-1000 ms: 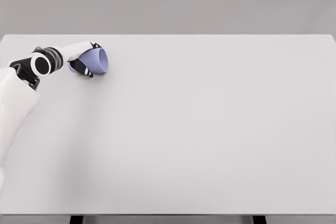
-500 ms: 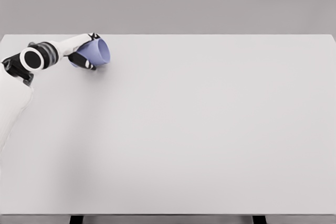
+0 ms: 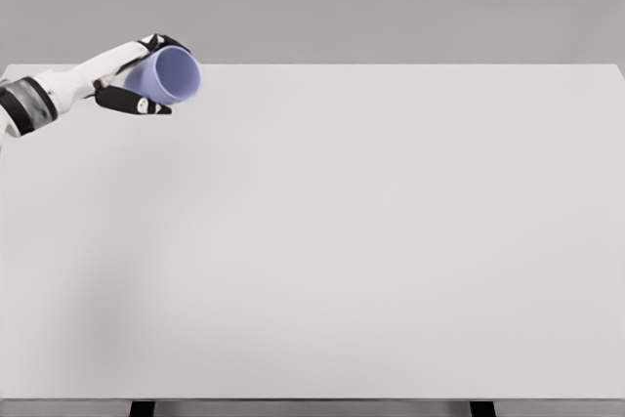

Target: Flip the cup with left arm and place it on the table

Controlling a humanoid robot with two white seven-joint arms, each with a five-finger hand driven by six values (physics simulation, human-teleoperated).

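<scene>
Head view. The left hand (image 3: 137, 80) grips a pale blue cup (image 3: 174, 75) at the far left corner of the white worktop (image 3: 391, 241). The cup appears raised clear of the surface, lying roughly on its side with its open mouth turned toward the camera and slightly to the right; fingers wrap over its top and far side, and the dark-tipped thumb (image 3: 132, 102) extends below it.

Risks, as judged from this pose: the grasp covers only the rear part of the cup, so a further wrist roll could let it slip or rotate within the fingers. The cup is close to the worktop's far and left edges, so a release while tilted might let it roll away or off. Setting it down before the rim or base is level could tip it over.

Not resolvable: the cup's base and the contact points behind it are hidden by the hand, the gap between cup and worktop cannot be confirmed, and the arm is cut off at the left edge. The right arm is out of view.
</scene>
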